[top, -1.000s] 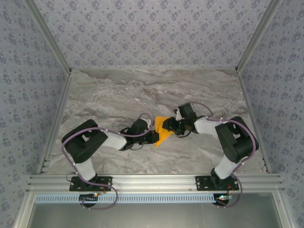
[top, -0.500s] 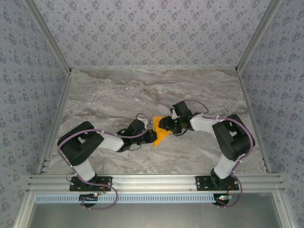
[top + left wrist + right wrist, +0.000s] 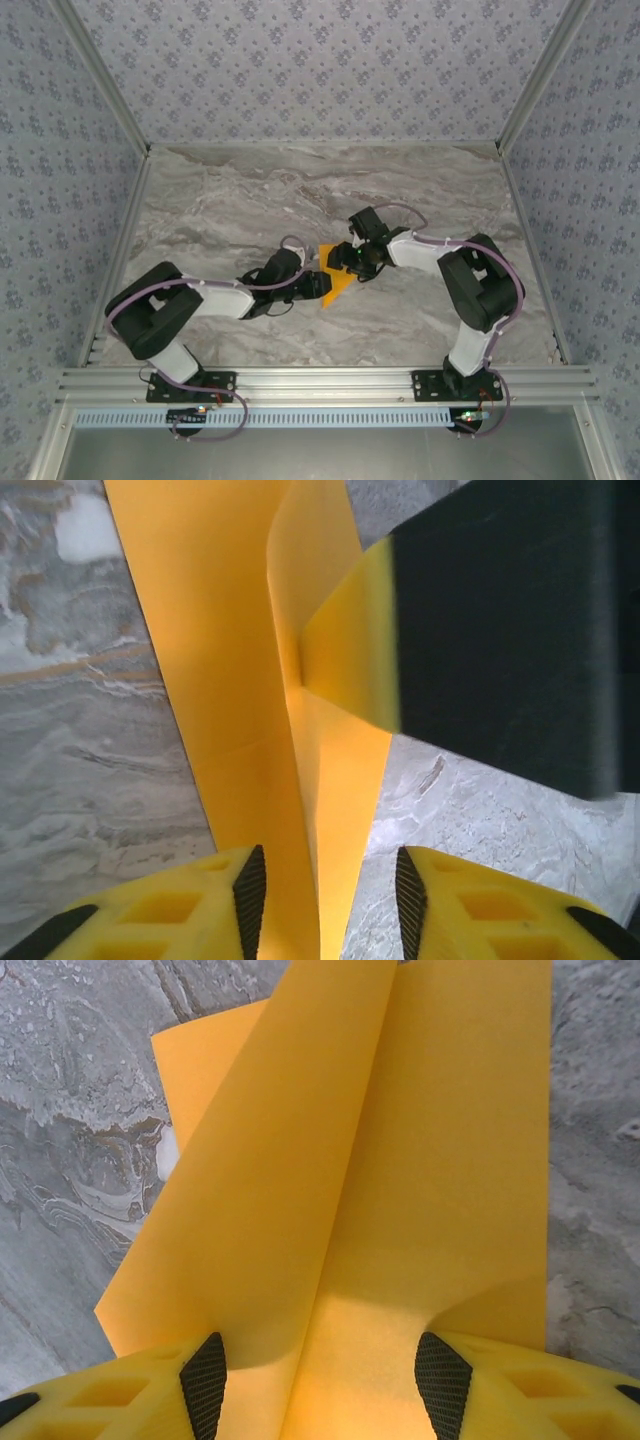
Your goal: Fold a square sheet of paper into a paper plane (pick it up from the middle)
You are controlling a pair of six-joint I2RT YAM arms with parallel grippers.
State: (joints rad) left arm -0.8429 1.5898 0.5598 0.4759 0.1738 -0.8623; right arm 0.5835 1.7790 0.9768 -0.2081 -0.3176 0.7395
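At the grey marbled table's (image 3: 220, 200) centre, the creased bright-orange paper sheet (image 3: 333, 288) (one flap raised) is straddled, unpinched, by the left gripper (image 3: 325, 880) from 9 o'clock and right gripper (image 3: 322, 1370) from 2 o'clock, both parted.

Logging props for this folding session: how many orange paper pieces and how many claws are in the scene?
Orange paper sheet: 1
Claws: 2, the left claw and the right claw
Total: 3

Matt, smooth paper (image 3: 430, 1160) on a marble-look table (image 3: 230, 190); the right pincer (image 3: 322, 1378) has yellow plastic fingers (image 3: 120, 1395).
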